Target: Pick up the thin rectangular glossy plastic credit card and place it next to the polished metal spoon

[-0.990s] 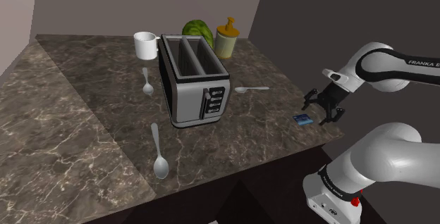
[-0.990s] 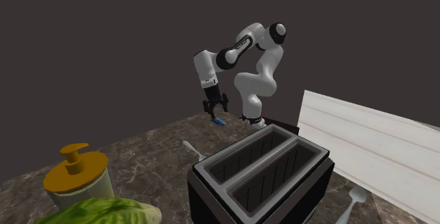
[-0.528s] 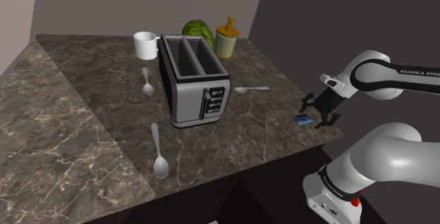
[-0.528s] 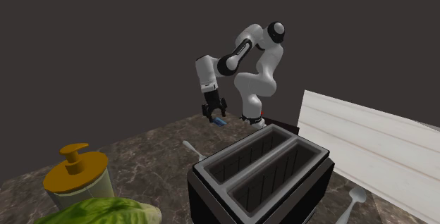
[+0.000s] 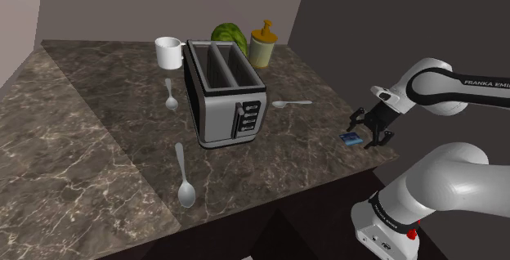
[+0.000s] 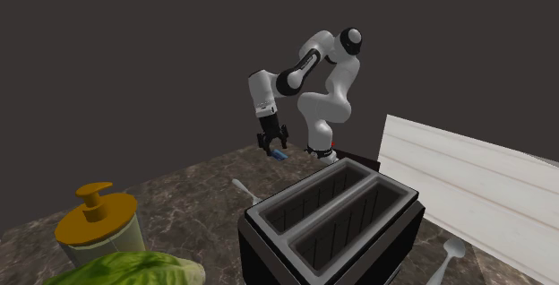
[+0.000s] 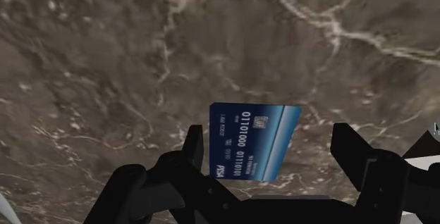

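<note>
A dark blue credit card (image 5: 351, 139) with white numbers lies flat on the dark marble counter (image 5: 123, 144), close to its edge nearest the robot stand. My gripper (image 5: 369, 133) is down just above it, open. In the wrist view the card (image 7: 252, 141) lies between the two fingers (image 7: 194, 145); one finger is beside a card edge and the other stands well apart. The gripper (image 6: 273, 146) hangs over the card (image 6: 280, 155) in the second exterior view too. Three metal spoons lie on the counter; the nearest spoon (image 5: 292, 102) is just beyond the toaster's right side.
A black and silver two-slot toaster (image 5: 225, 91) stands mid-counter. A second spoon (image 5: 170, 95) and a third spoon (image 5: 183, 178) lie to its left. A white mug (image 5: 168, 51), a green cabbage (image 5: 229, 34) and a yellow-lidded jar (image 5: 261, 44) stand at the back.
Over the last second the gripper dropped lower and came in over the card; in the last half second it has barely moved. The card has stayed in place.
</note>
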`<action>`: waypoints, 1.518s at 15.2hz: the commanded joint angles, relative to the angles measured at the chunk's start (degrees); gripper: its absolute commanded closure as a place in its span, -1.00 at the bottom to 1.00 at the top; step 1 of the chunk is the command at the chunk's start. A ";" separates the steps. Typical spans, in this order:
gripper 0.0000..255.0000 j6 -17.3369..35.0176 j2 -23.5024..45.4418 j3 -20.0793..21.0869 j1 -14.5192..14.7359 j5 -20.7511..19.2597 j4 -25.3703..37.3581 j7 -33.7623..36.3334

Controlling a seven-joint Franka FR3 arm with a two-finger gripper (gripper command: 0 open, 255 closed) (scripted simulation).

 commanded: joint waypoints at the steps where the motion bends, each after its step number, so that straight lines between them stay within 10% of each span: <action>1: 1.00 -0.56 -1.04 -5.80 4.97 8.73 1.28 0.15; 7: 1.00 2.90 4.84 -7.01 9.77 10.37 4.84 0.26; 8: 1.00 1.67 -0.14 -5.38 5.03 9.25 -0.28 0.20; 23: 1.00 -11.82 -5.32 6.32 0.62 17.29 6.95 2.73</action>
